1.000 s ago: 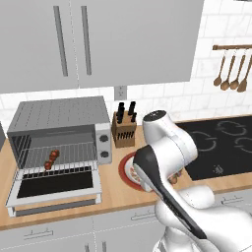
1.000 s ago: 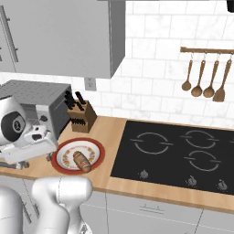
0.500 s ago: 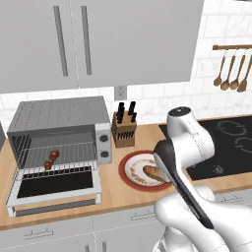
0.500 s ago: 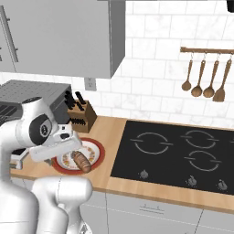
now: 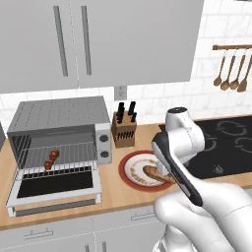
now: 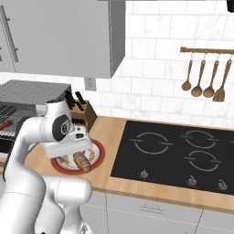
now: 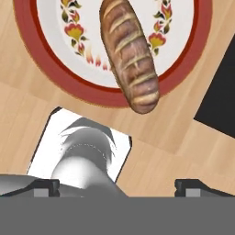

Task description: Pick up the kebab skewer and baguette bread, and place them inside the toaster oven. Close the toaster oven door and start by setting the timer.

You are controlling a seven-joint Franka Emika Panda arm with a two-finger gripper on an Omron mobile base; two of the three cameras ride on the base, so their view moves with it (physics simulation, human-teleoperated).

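Fingers (image 7: 117, 186) spread wide, empty, hovering above plate (image 7: 27, 55). Baguette (image 7: 129, 55) lying on plate, one end overhanging red rim. Best to centre over mid-loaf, align pads across its short axis, then drop straight. Skewer (image 5: 51, 159) already on rack inside oven (image 5: 59, 135); door (image 5: 55, 189) hanging open. Knife block (image 5: 124, 129) beyond plate, clear of path. Hob (image 6: 173, 155) alongside.

A home kitchen is showing here: grey wall cabinets (image 5: 98, 42) are hanging over a wooden tabletop (image 6: 132, 183), a black cooktop (image 6: 178, 155) is sitting beside a knife block (image 5: 124, 130), and wooden spoons (image 6: 203, 75) are hanging on white tile.
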